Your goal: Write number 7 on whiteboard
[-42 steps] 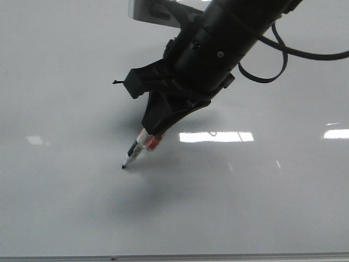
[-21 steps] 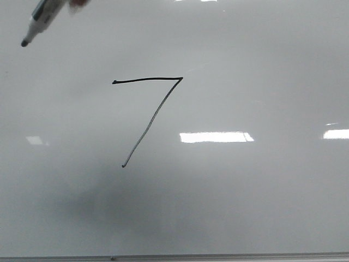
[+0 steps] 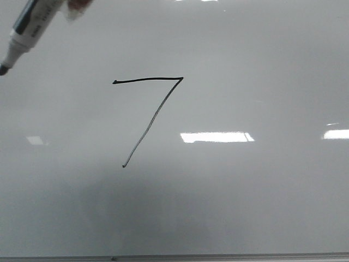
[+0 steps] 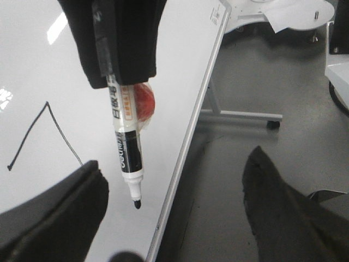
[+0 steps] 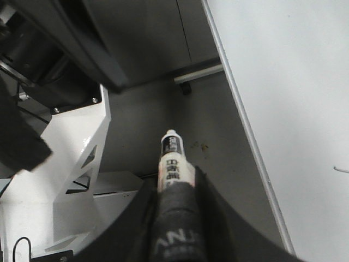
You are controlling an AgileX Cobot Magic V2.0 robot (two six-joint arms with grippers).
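Thin black hand-drawn number 7 (image 3: 155,112) sits left of centre on the large glossy pale grey-white whiteboard (image 3: 262,191), fully exposed. Up in the far-left corner, the white-and-black felt-tip marker (image 3: 27,30) hangs clear of the surface, its tip cut by the frame edge and its holder out of shot. The right wrist view shows the right hand (image 5: 174,188) clamped round the barrel, label too blurred to read. Left hand (image 4: 174,158) is spread wide, holding nothing
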